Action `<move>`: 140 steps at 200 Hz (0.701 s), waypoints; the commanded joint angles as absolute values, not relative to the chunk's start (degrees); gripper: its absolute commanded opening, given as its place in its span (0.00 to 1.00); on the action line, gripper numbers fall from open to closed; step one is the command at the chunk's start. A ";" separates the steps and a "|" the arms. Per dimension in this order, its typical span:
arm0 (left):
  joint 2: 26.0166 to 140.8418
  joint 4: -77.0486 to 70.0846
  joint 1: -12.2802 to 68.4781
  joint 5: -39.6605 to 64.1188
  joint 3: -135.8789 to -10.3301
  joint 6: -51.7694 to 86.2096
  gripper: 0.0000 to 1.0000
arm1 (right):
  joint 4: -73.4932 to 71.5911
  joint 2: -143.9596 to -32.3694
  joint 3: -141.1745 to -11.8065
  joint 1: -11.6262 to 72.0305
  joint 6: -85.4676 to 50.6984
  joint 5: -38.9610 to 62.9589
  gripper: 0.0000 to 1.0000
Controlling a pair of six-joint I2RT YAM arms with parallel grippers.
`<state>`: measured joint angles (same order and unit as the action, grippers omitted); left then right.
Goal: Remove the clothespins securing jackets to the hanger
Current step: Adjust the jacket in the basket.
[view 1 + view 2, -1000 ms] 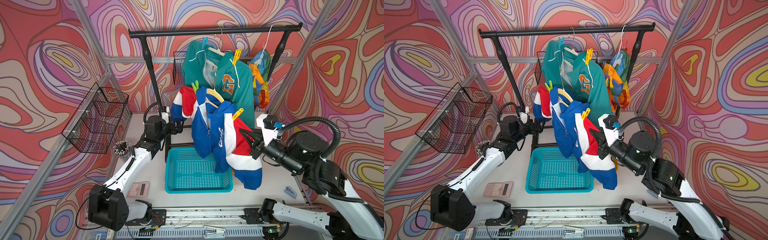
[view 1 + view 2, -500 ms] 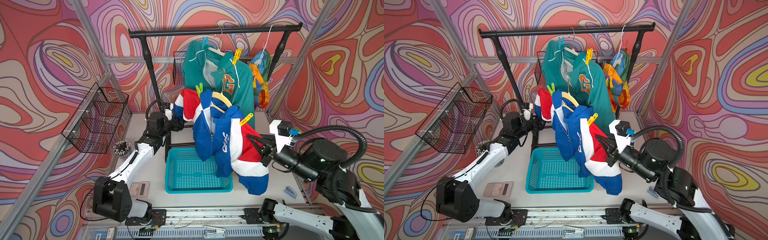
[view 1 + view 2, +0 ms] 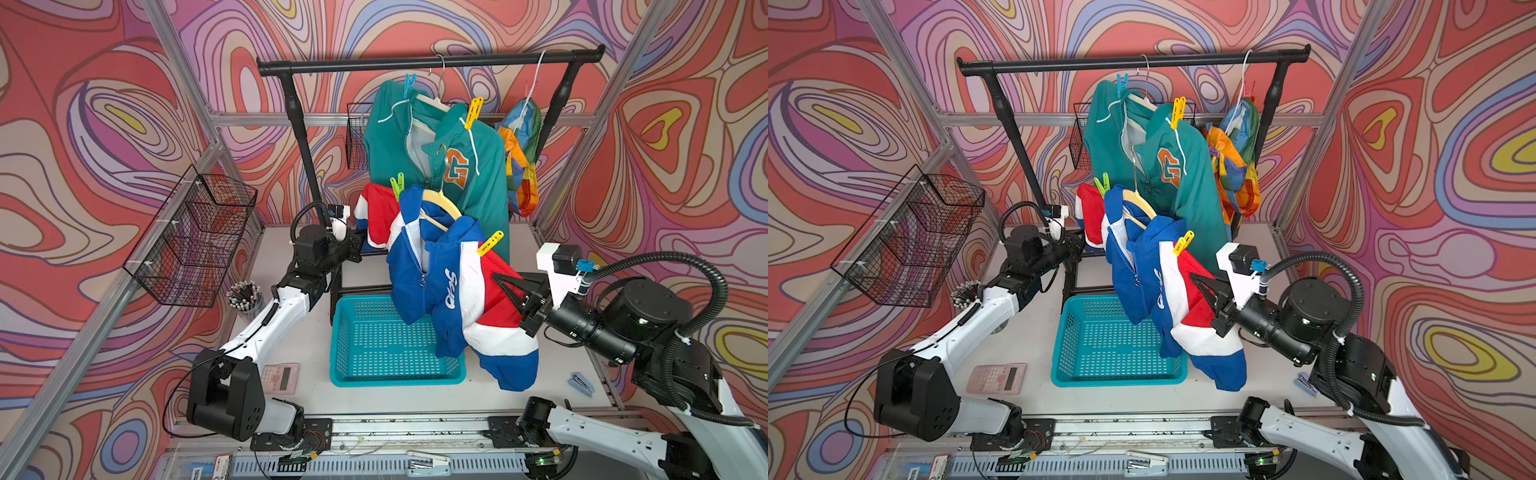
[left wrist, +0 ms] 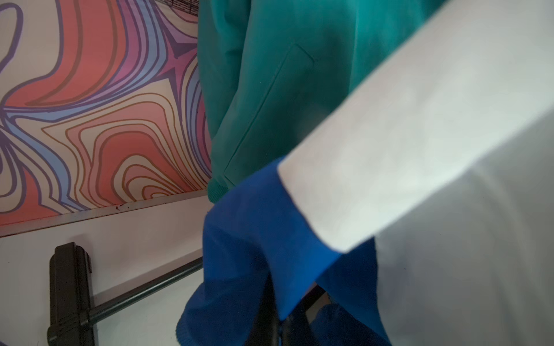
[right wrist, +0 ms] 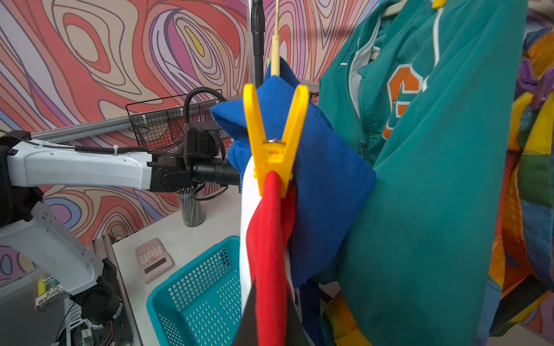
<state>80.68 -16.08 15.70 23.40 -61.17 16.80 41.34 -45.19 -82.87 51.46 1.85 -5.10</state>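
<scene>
Yellow plastic spring clothespin (image 5: 274,143) clips the blue, red and white zip jacket (image 3: 432,266) just above the right end effector (image 5: 269,329), which is clenched on the jacket's red sleeve. The left end effector (image 3: 358,249) is clenched on its blue cuff, with a green plastic clothespin (image 3: 397,185) above.

An orange letter "G" outlined in white stands on a patch (image 3: 456,169) on the chest of the teal jacket (image 3: 484,199), at 12 o'clock in both top views. White script lettering (image 3: 451,289) runs sideways down the front of the blue jacket (image 3: 409,266) at centre, and its letters cannot be made out with certainty.
</scene>
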 commanded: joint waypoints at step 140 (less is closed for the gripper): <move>51.46 6.19 15.82 12.13 -48.05 18.09 0.65 | 44.61 -47.85 -89.85 51.55 2.88 2.53 0.00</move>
